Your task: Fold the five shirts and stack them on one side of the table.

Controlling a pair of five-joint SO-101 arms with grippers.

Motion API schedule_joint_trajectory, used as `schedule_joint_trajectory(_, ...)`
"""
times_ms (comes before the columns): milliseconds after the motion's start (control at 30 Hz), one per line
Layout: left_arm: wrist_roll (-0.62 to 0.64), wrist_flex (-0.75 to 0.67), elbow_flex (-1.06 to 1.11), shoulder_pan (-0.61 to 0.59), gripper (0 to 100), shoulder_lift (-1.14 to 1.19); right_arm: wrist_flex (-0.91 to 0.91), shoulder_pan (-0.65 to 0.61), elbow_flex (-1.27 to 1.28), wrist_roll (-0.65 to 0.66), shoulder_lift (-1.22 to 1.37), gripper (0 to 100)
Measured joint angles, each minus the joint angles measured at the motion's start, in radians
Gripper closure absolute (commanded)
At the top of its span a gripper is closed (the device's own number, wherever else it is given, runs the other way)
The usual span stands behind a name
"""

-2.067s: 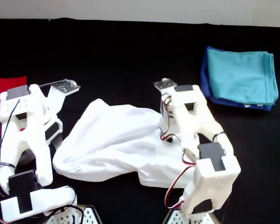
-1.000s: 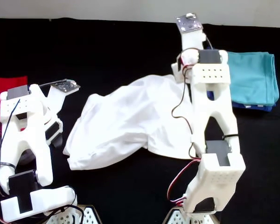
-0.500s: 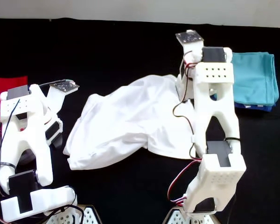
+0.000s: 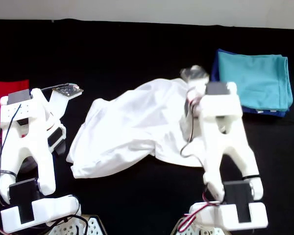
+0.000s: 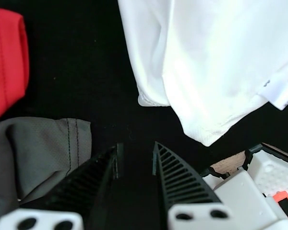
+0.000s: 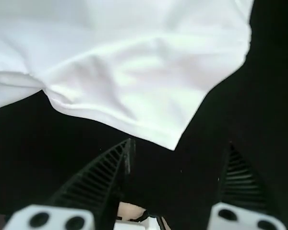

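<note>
right gripper (image 6: 180, 146) is spread wide with nothing between its fingers. it hangs over the black table (image 4: 112, 54) just off one corner of the white shirt (image 4: 137, 125); the hem of that corner lies right in front of the fingertips without touching them. left gripper (image 5: 136, 148) has its fingers drawn near each other with a narrow gap between them, and it grips nothing. it sits over bare table between the white shirt's other end and a grey shirt (image 5: 36, 153).

the white shirt lies unfolded and rumpled across the middle of the table, between the two arms. its cloth is bunched in soft ridges, and one end runs under the right arm (image 4: 220, 142) in the high view. a small label (image 5: 277, 96) sticks out at the hem near the left arm's side.

on the right side of the table, a folded teal shirt (image 4: 255, 78) rests squarely on a folded dark blue shirt (image 4: 214, 85), whose edge shows along the side and bottom of the stack. the stack is near the white shirt's far end, and the right arm's wrist is over the ground between them.

on the left side, a red shirt (image 4: 7, 95) lies at the edge of the high view behind the left arm (image 4: 29, 142). the grey shirt is just beside it and apart from the white shirt.
</note>
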Motion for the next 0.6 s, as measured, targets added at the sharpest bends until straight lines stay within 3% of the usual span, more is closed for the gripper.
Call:
schedule_joint_trajectory(200,0.000,0.000,0.000,0.000,88,0.000,-0.325,-0.026,0.318,0.074,-0.002,71.7)
schedule_joint_trajectory(433,0.000,0.000,0.000,0.000,88,0.000,-0.460,-0.028,0.348,0.075,0.132,73.8)
schedule_joint_trajectory(500,0.000,0.000,0.000,0.000,88,0.000,-0.476,-0.028,0.350,0.075,0.155,80.5)
schedule_joint_trajectory(600,0.000,0.000,0.000,0.000,88,0.000,-0.483,-0.021,0.348,0.075,0.160,99.1)
